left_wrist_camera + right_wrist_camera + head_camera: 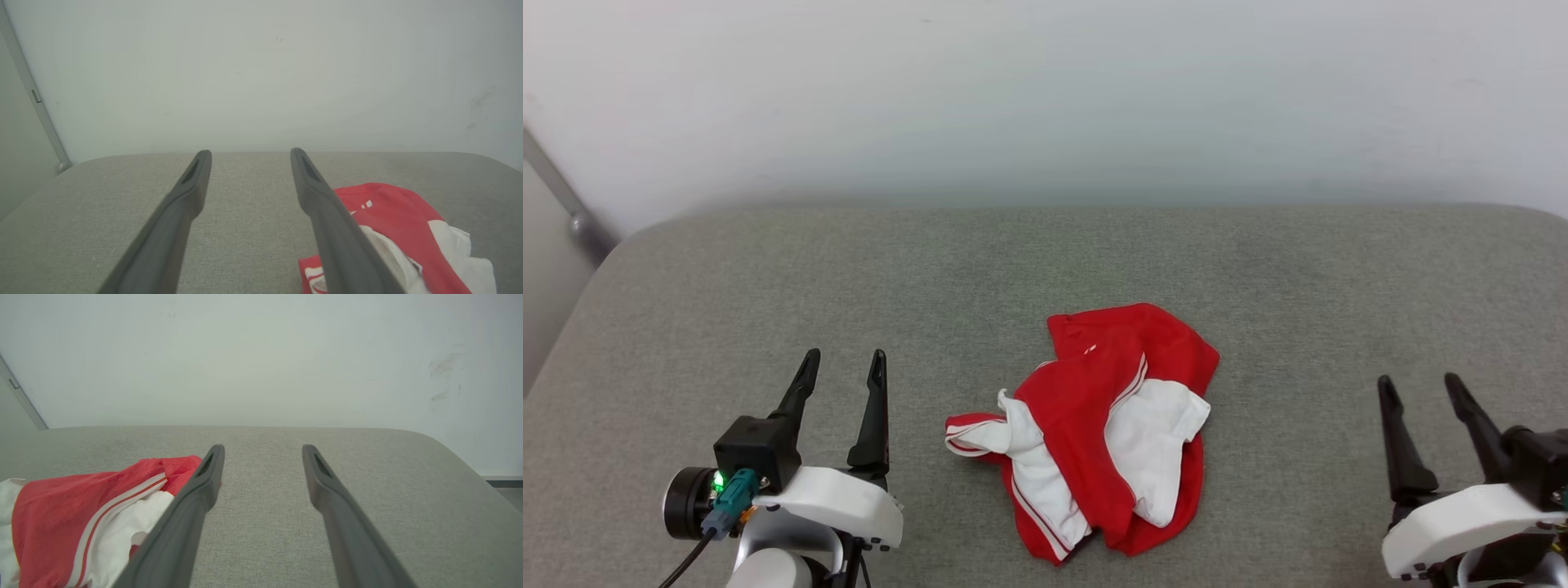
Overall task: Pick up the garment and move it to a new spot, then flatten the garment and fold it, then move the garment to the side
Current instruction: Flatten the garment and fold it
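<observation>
The garment [1094, 429], red with white sleeves and red-and-white striped trim, lies crumpled in a heap on the grey padded surface [931, 269], near its front middle. My left gripper [843, 365] hovers to the heap's left, open and empty, well apart from the cloth. On the right, my right gripper [1421, 387] also stands open with nothing in it. The left wrist view has the garment [404, 220] beside its open gripper [250, 154], at lower right. In the right wrist view the garment [77, 514] lies at lower left of the open gripper [262, 448].
A pale wall [1045, 98] rises directly behind the padded surface. A grey metal rail [564, 204] runs down the wall at the far left. The surface's rounded corners show at back left and back right, with bare fabric all around the heap.
</observation>
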You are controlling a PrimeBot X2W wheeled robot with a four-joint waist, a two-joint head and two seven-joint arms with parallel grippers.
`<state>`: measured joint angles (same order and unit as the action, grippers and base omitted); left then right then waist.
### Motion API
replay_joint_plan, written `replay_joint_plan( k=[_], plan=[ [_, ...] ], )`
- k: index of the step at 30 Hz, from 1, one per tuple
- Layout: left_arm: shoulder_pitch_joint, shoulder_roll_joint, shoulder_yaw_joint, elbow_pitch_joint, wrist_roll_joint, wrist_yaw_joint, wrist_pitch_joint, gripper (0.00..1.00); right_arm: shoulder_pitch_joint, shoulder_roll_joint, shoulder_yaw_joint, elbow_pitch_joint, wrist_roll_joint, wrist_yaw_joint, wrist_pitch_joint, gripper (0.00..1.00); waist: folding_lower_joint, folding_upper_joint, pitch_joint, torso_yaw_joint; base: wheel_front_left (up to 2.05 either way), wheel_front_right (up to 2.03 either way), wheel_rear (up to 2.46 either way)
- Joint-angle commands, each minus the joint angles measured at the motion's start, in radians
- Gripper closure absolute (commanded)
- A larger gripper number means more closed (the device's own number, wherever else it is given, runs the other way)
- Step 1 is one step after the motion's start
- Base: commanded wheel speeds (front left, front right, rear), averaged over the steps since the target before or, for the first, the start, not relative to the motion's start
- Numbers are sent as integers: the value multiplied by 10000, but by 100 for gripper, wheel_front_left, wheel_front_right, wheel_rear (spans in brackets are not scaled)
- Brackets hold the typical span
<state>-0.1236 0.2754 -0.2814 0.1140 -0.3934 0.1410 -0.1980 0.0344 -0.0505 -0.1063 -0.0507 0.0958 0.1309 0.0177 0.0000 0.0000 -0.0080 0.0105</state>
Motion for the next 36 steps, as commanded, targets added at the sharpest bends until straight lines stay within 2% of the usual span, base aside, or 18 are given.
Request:
replay_joint_plan(
  k=[1,6,10,18,23,28,29,30,31,36],
  plan=[
    [-10,18,-9,-49,-35,15,-84,0,-150,3,-158,73,-38,-3,60,0,0,0,41,104,0,0,0],
    [-217,-40,-82,-121,-29,-47,-176,0,-632,9,-574,424,-82,-3,615,0,0,0,283,518,0,0,0],
    [-451,-156,-183,-83,-3,-172,-283,0,-1149,9,-389,854,144,-3,1987,0,0,0,571,957,0,0,0],
    [-888,-423,-508,209,101,-428,-463,0,-1799,-499,1367,1088,1322,-3,5763,0,0,0,1068,1678,0,0,0],
    [-1056,-546,-645,408,118,-531,-517,0,-1856,-732,2067,1164,1880,-3,6775,0,0,0,1235,1934,0,0,0],
    [-1208,-672,-704,651,95,-685,-604,0,-2007,-867,2501,1608,2209,-3,7233,0,0,0,1361,2101,0,0,0],
    [-1238,-688,-702,689,98,-690,-609,0,-2031,-878,2529,1699,2251,-3,7260,33,0,0,1371,2119,0,0,0],
    [-1264,-709,-699,727,94,-714,-613,0,-2082,-949,2601,1755,2238,-3,7220,82,0,0,1378,2133,0,0,0],
    [-1280,-723,-696,763,100,-724,-618,0,-2133,-977,2652,1804,2304,-3,7177,100,0,0,1382,2141,0,0,0],
    [-1197,-733,-602,880,124,-719,-653,0,-2417,-1285,2852,1715,2464,-3,6887,100,0,0,1261,2036,0,0,0]
  ],
)
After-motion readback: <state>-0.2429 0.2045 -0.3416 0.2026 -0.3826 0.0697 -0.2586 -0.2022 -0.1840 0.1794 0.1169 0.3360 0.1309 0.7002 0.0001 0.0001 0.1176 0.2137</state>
